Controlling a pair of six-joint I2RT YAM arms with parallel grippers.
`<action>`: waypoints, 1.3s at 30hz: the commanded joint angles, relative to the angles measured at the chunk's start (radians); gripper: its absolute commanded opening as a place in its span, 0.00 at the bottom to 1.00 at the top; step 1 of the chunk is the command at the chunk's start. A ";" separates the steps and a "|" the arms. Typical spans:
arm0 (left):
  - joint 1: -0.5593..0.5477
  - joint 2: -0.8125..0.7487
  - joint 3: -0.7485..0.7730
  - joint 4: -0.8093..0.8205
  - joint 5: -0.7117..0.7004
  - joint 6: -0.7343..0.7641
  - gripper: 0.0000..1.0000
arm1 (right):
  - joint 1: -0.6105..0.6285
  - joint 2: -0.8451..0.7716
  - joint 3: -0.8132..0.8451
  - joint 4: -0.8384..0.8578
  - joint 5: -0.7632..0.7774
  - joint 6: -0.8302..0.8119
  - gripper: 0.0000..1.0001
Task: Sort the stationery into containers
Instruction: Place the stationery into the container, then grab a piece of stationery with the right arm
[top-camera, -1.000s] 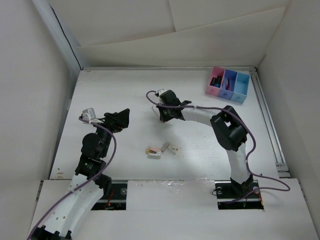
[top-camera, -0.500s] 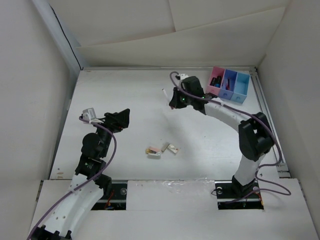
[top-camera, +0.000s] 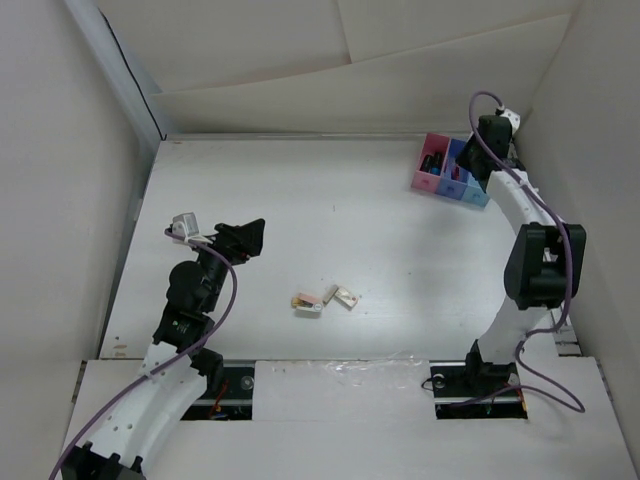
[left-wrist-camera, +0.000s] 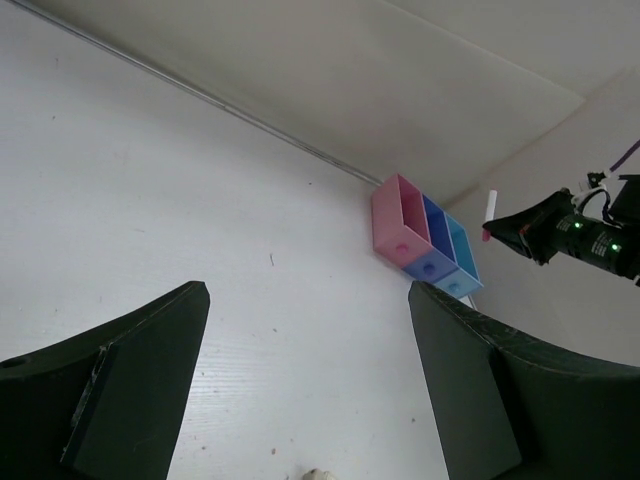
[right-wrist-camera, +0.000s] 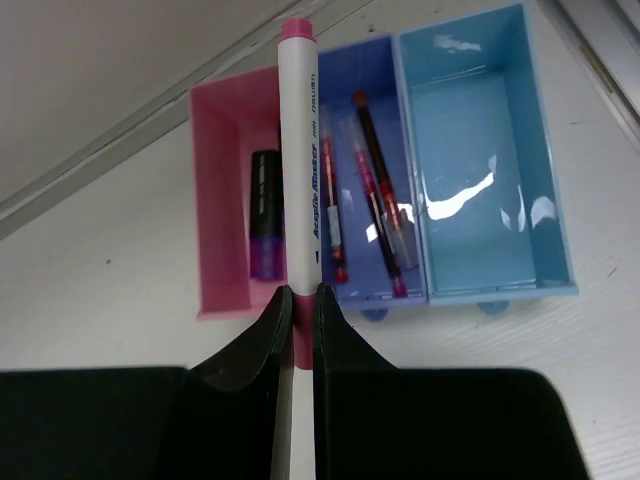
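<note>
The right gripper (right-wrist-camera: 297, 295) has its jaws clenched on a white pen (right-wrist-camera: 298, 150), pinching it near its lower end. The pen's long axis runs crosswise to the jaws, with its pink end farthest out. In the right wrist view it lies over the wall shared by the pink bin (right-wrist-camera: 225, 200) and the blue bin (right-wrist-camera: 385, 80). In the left wrist view the same pen shows as a near-upright white stick, raised above the bins at the light blue bin's (right-wrist-camera: 480, 130) end of the row.

The pink bin holds a dark marker (right-wrist-camera: 264, 215) lying lengthwise. The blue bin holds thin red-marked pens (right-wrist-camera: 375, 190), roughly lengthwise too.

A few small eraser blocks (top-camera: 308, 303) lie on the bench (top-camera: 400, 250), well apart from the row of bins and toward the arms' bases.

The left gripper (left-wrist-camera: 308, 290) hangs above the bench, far from the bins, its jaws released and spread with nothing between them.
</note>
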 joint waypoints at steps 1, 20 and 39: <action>-0.002 0.000 0.005 0.049 0.018 0.005 0.79 | -0.014 0.071 0.125 -0.033 0.042 0.027 0.00; -0.002 0.009 0.005 0.049 0.009 0.014 0.79 | -0.043 0.225 0.270 -0.105 0.095 0.005 0.35; -0.002 0.000 0.014 0.049 0.009 0.014 0.79 | 0.354 -0.175 -0.253 0.073 -0.040 0.044 0.00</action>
